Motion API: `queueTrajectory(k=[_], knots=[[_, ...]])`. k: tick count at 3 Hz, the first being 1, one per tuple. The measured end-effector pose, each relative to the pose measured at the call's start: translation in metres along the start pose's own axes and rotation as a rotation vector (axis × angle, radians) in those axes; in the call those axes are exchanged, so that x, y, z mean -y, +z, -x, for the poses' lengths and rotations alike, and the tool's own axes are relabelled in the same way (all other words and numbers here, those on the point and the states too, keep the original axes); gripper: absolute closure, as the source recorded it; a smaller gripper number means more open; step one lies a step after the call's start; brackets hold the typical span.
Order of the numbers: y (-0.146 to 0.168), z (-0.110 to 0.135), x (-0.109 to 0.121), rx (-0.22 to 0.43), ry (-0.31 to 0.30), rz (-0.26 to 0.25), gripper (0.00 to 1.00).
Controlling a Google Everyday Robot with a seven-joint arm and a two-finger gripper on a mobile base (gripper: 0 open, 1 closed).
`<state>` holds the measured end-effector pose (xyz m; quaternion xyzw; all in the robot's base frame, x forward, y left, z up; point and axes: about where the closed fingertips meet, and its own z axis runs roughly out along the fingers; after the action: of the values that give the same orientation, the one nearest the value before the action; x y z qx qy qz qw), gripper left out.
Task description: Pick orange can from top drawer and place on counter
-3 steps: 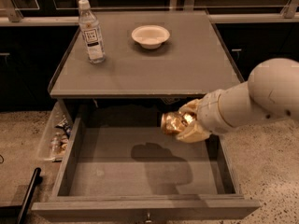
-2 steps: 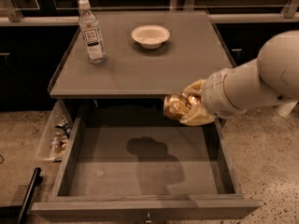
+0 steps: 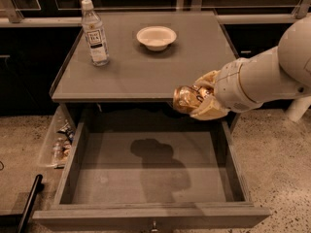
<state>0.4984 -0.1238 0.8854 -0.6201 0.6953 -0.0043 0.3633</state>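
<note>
end effector [image 3: 194, 101] staying clamped on can [image 3: 183, 99] | can rising clear of drawer [image 3: 146, 212], now hanging by front edge of tabletop [image 3: 146, 74] | pick looking done; placing on tabletop remaining

Pinched between the tan fingers of the gripper [image 3: 196, 101], lying sideways with one end pointing left, away from the wrist: orange can [image 3: 183, 99], shiny gold-orange, dented, resting on no surface. Below the gripper and spreading to its left: top drawer [image 3: 112, 178], pulled open, grey, shallow, flat-bottomed, with low side walls, a dark shadow under the can and a small knob at the front. Just behind and left of the gripper, front edge close to the can: counter [image 3: 146, 74], flat grey top with thin raised rim.
</note>
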Motion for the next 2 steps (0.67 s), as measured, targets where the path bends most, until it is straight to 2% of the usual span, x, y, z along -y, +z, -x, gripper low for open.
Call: queueTrajectory(k=[1, 2], knots=[[0.002, -0.003, 0.019, 0.007, 0.013, -0.033, 1.0], [0.007, -0.006, 0.054, 0.035, 0.03, -0.08, 1.0]])
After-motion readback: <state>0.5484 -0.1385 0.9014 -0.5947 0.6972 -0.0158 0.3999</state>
